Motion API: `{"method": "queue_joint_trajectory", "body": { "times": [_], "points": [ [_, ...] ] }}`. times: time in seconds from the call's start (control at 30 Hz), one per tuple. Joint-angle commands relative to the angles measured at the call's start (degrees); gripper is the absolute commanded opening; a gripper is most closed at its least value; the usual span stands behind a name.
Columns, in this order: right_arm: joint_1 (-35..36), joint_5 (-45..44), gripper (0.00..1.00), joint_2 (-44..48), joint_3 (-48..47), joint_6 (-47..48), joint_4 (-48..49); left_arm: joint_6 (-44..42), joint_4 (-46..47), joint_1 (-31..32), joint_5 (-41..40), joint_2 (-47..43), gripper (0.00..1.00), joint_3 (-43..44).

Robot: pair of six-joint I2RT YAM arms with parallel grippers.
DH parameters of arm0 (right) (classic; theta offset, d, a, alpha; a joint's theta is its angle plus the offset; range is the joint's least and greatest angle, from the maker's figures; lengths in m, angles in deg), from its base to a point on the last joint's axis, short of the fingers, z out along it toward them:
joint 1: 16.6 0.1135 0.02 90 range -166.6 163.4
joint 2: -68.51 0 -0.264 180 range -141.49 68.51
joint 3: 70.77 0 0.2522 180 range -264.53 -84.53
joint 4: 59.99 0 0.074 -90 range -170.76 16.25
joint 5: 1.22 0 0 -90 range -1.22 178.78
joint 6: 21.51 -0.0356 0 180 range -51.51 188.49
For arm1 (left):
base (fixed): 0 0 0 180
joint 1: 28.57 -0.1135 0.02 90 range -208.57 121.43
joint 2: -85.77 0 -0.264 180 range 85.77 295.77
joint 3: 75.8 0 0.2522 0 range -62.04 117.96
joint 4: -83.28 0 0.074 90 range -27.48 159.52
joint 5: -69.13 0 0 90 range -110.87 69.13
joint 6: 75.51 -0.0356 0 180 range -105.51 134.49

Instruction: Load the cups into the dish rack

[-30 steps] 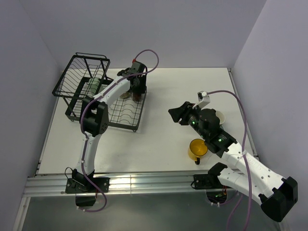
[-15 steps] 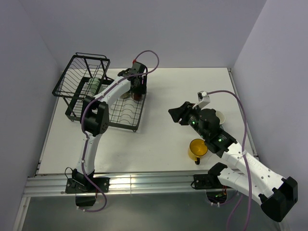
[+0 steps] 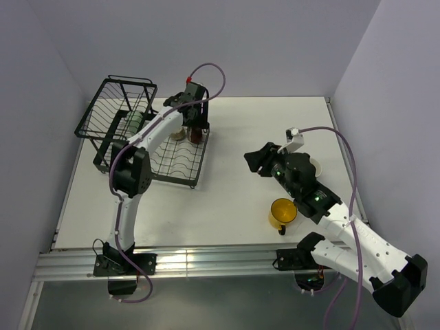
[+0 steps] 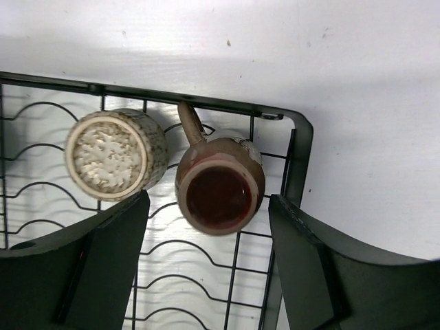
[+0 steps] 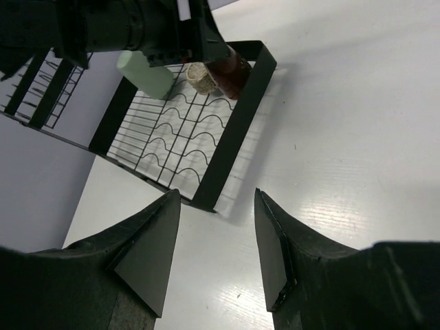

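The black wire dish rack (image 3: 201, 159) stands at the table's far left. A pale green cup (image 3: 133, 122) lies in its flat tray. In the flat tray's far right corner (image 4: 299, 158) a beige speckled cup (image 4: 117, 155) stands upside down beside a dark brown mug (image 4: 220, 191), which is also upside down. My left gripper (image 4: 208, 203) hovers open above the brown mug, its fingers clear of it on both sides. A yellow mug (image 3: 282, 213) sits on the table at the near right. My right gripper (image 3: 256, 161) is open and empty above the table, facing the rack (image 5: 237, 117).
A pale round object (image 3: 315, 165) shows partly behind the right arm near the table's right edge. The left arm (image 5: 137, 27) reaches over the rack. Walls close the table in at the back and on both sides.
The left gripper has opened a little wider and lifted up off the brown mug, which stays in the rack. The right arm has shifted slightly to the right.
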Motion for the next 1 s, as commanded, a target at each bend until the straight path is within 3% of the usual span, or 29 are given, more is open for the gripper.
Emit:
{"method": "queue_joint_trajectory", "body": {
  "times": [0.0, 0.13, 0.3, 0.43, 0.5, 0.63, 0.97],
  "points": [
    [-0.3, -2.8, 0.55, 0.8, -2.9, 0.6, -1.8, -0.7, 0.6, 0.2, -1.4, -5.4, 0.77, 2.2],
    [-0.3, -8.4, 0.54, -0.5, -5.8, -0.8, -7.5, -0.4, 0.7, 0.3, -2.1, -8.3, 0.77, 1.5],
    [-0.3, -22.5, 0.56, -2.0, -12.3, -4.8, -21.2, 0.2, 0.6, 0.9, -2.7, -13.1, 0.77, 2.0],
    [-2.6, -28.5, 0.59, -2.9, -16.0, -7.7, -30.5, 0.9, 0.4, 1.6, -2.3, -18.5, 0.77, 1.8],
    [-4.7, -28.5, 0.60, -4.1, -17.3, -7.1, -32.3, 1.5, 1.1, 2.4, -1.7, -20.6, 0.77, 0.8],
    [-15.8, -20.4, 0.59, -6.0, -16.1, -4.0, -32.4, 2.3, 3.5, 4.4, 0.1, -27.4, 0.77, -3.8],
    [-24.4, -16.1, 0.56, -14.2, -16.3, 0.0, -31.6, 3.1, 6.7, 9.1, 4.3, -36.8, 0.78, -11.4]
  ]
}}
